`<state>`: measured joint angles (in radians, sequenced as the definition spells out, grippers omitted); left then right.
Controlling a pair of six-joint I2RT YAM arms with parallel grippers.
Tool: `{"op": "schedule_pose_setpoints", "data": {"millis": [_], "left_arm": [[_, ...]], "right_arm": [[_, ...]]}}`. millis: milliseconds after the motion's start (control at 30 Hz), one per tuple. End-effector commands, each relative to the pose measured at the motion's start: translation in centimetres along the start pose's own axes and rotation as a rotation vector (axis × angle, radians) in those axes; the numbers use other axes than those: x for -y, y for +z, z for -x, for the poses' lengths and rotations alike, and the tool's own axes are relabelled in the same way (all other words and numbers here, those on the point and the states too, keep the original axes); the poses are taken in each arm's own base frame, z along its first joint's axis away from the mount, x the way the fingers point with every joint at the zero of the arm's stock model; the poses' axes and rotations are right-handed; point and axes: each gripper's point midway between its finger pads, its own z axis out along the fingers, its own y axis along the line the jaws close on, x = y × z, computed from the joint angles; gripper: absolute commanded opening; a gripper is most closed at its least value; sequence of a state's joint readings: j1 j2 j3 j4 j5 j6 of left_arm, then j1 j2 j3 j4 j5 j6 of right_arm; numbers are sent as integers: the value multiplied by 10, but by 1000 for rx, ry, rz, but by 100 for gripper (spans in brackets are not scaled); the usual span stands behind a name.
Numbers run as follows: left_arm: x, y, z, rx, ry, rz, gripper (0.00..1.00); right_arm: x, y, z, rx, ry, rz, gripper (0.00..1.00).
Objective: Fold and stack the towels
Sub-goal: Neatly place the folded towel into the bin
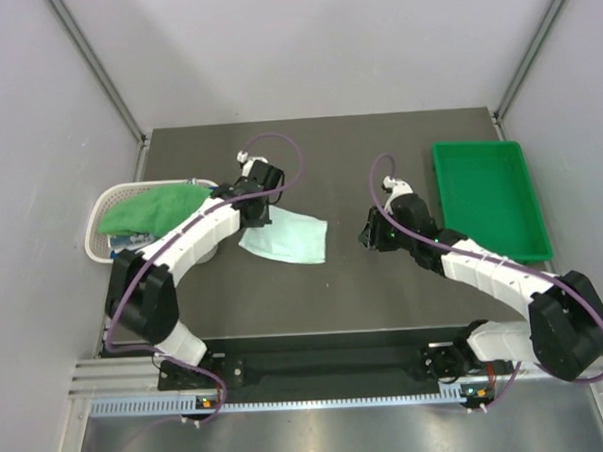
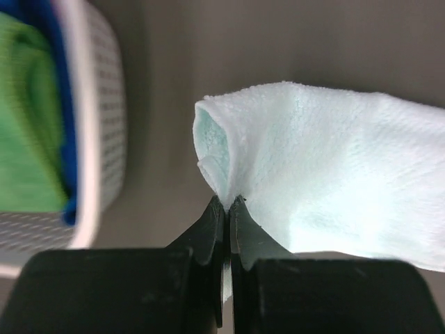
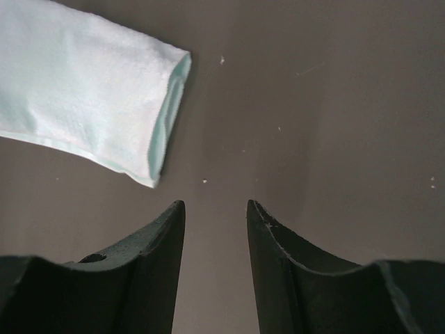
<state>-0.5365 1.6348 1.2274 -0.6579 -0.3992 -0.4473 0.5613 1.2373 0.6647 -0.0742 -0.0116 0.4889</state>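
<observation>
Pinching pale mint towel [image 2: 334, 160] edge in closed left fingers [image 2: 217, 226]; hovering over desk [image 3: 334, 104] beside it with right fingers [image 3: 163, 257] parted, empty.

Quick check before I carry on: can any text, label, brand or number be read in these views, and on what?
No text can be read in any view.
Nothing written shows on the pale mint soft towel, the white mesh plastic basket or the rigid green plastic tray.
The small orange marks on the base rail are too small to read.
</observation>
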Motion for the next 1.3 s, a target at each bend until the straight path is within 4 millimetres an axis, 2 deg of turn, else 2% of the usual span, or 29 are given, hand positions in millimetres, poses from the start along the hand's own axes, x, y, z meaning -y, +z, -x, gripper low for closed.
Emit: {"op": "schedule_pose_setpoints", "data": {"millis": [0, 133, 233, 367, 500, 533, 800, 900, 933, 1033, 1200, 1267], "left_arm": [[-52, -50, 29, 106, 46, 174, 0], [-94, -89, 50, 208, 32, 276, 0], [-126, -109, 62, 249, 3, 320, 0], [-169, -123, 78, 296, -36, 385, 0], [-194, -134, 108, 383, -75, 380, 0], [-205, -133, 111, 389, -90, 395, 0], [-245, -131, 140, 474, -149, 441, 0], [-251, -126, 148, 486, -175, 428, 0], [-264, -122, 146, 473, -194, 454, 0], [-280, -115, 145, 471, -225, 478, 0], [-296, -87, 135, 410, -286, 510, 0], [-309, -83, 129, 394, -332, 557, 0]], "right_arm": [[-26, -4, 31, 71, -24, 81, 41], [-30, -3, 35, 74, -24, 91, 41], [-34, -3, 37, 78, -21, 104, 41], [-41, -1, 42, 79, -16, 130, 41], [-45, 1, 42, 71, -16, 138, 41], [-45, 1, 42, 72, -17, 140, 40], [-47, 4, 37, 47, -27, 138, 40], [-49, 4, 38, 43, -34, 138, 40], [-49, 4, 36, 39, -35, 136, 39], [-48, 2, 37, 46, -42, 132, 40], [-47, 5, 34, 31, -46, 127, 40], [-46, 6, 33, 30, -47, 126, 39]]}}
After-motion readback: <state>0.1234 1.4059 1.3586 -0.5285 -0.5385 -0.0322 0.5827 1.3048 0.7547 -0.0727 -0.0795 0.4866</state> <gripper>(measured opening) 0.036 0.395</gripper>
